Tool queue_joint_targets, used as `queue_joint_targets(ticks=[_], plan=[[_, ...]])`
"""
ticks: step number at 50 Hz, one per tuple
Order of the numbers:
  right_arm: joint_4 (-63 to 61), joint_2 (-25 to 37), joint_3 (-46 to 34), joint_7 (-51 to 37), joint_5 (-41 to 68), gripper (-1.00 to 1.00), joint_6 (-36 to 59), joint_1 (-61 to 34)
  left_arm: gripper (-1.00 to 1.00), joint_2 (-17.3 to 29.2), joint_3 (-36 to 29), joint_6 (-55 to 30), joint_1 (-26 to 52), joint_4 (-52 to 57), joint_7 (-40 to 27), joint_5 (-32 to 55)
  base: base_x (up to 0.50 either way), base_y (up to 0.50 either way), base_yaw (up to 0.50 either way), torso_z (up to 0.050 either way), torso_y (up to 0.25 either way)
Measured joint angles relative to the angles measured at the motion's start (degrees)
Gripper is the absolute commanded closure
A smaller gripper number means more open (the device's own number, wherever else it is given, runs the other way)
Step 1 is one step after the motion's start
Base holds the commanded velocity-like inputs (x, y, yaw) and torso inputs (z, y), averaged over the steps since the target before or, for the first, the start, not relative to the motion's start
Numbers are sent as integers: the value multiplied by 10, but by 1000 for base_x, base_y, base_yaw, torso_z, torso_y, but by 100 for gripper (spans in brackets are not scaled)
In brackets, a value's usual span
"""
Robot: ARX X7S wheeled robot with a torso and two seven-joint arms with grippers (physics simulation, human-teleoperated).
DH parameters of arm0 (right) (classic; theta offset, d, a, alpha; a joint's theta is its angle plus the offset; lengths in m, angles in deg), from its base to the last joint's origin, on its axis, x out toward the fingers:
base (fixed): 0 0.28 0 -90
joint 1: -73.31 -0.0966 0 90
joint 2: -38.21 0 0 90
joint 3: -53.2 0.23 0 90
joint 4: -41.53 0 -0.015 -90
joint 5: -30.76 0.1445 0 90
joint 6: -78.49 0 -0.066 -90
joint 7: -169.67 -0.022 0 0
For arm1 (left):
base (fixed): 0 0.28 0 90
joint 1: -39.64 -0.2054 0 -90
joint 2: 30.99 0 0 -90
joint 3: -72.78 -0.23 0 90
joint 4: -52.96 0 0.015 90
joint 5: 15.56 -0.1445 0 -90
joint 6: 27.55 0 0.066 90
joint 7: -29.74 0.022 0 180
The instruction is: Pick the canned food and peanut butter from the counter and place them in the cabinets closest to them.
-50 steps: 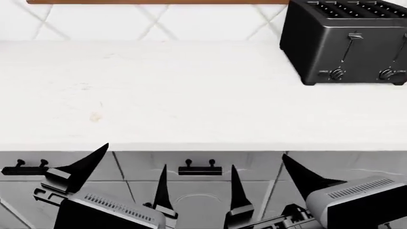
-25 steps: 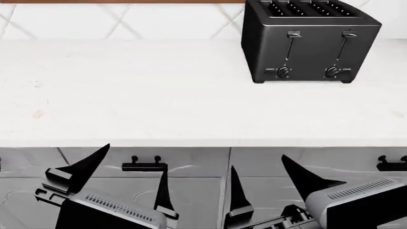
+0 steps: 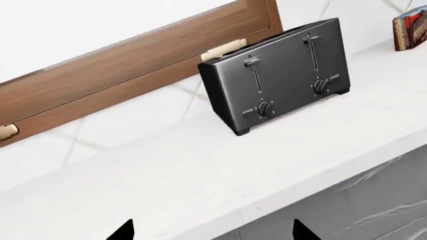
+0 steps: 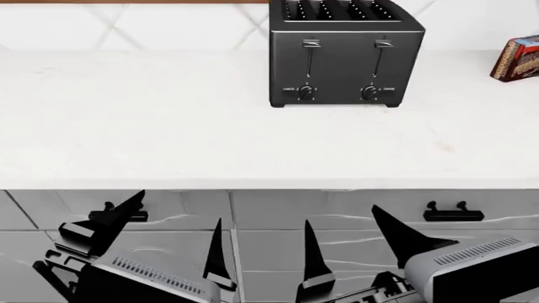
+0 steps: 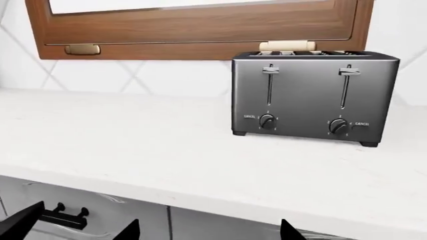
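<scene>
Left gripper (image 4: 173, 233): held low in front of the lower cabinet fronts, below the counter's front edge; its fingers (image 4: 118, 214) are spread wide and nothing is held between them.

Counter (image 4: 168, 139): a broad white worktop, bare across its left and middle stretch in the head view.

Upper cabinet (image 5: 200, 25): a wooden door with pale handles is seen on the wall above the counter in both wrist views.

Toaster (image 4: 345, 53): a black four-slot unit stands at the back of the counter, against the tiled wall, slightly right of centre.

Right gripper (image 4: 354, 237): also held low before the drawers, jaws parted wide, nothing grasped.

Drawer handle (image 4: 453, 211): a dark pull is seen on the front below the counter, just right of the right gripper.

Box (image 4: 515, 60): a brown-and-blue carton is cut off by the right edge, well apart from the toaster; it is not a task item.

Canned food and peanut butter: neither is seen in any view; their place on the counter cannot be told.

Step in hand: the counter is judged to be under search, with no pick yet begun.

How it is best done: the sweep along the counter should be kept slow and level so small items are not passed over; both arms are best kept low and clear of the front edge until a target is in sight; the carton should not be mistaken for the jar.
</scene>
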Motion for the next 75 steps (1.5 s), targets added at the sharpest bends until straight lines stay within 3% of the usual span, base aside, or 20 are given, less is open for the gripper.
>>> queue_joint_targets(ticks=[75], plan=[[5,-4,-8,9,-4,-100,-8,0,-100,-9,-11,3,2,-3,-4,-1,-37,-500,0,0,0]])
